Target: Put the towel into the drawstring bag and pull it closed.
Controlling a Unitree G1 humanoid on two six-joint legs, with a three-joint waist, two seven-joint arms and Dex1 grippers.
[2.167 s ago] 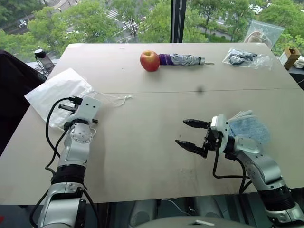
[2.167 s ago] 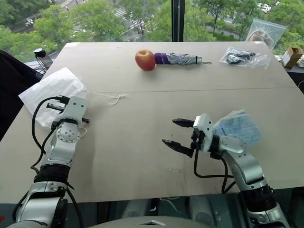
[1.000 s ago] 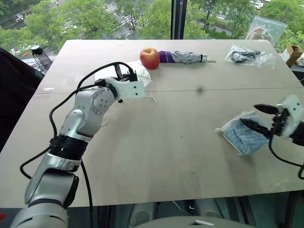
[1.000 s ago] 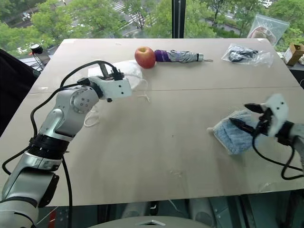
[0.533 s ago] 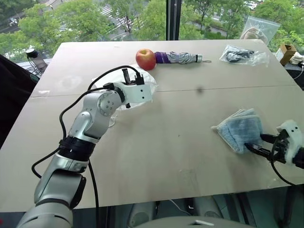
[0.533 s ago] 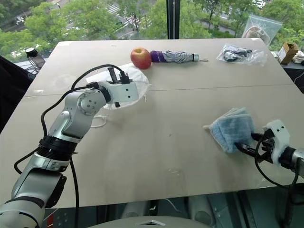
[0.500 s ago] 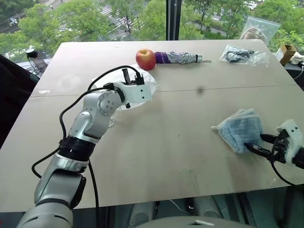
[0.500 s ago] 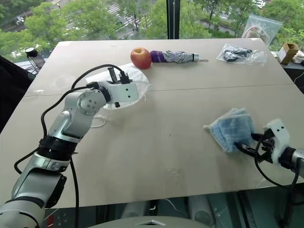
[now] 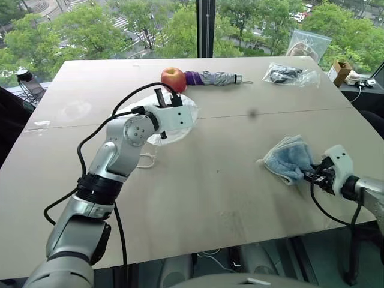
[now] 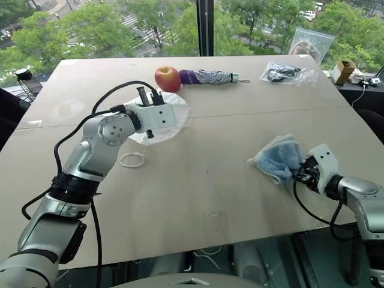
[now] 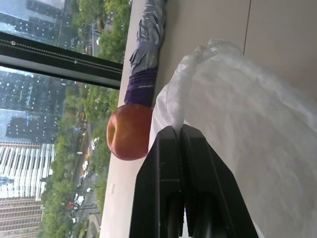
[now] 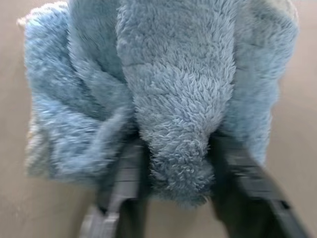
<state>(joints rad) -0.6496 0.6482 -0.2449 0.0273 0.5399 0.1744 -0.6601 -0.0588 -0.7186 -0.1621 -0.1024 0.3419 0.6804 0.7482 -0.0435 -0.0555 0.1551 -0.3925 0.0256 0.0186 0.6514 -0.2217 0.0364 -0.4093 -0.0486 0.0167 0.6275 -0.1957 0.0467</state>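
Observation:
The towel (image 9: 287, 159), a fuzzy light blue cloth, lies bunched on the table at the right. My right gripper (image 9: 309, 176) is at its near edge; in the right wrist view a fold of towel (image 12: 173, 84) is pinched between the two fingers (image 12: 124, 183). The thin white drawstring bag (image 9: 180, 120) hangs just above the table in front of the apple. My left gripper (image 9: 165, 97) is shut on the bag's edge, as the left wrist view shows (image 11: 179, 130). One white cord loop (image 10: 131, 159) trails on the table below the bag.
A red apple (image 9: 173, 79) and a grey-and-purple folded umbrella (image 9: 213, 78) lie at the back, close behind the bag. A clear plastic bag of dark items (image 9: 287, 74) is at the back right. A large zip bag (image 9: 309, 45) and a small box (image 9: 339, 71) stand beyond the table.
My right gripper has come down to the towel's near edge and closed on a fold, bunching the cloth. The left arm has lifted the bag and carried it toward the middle of the table. The camera has shifted.

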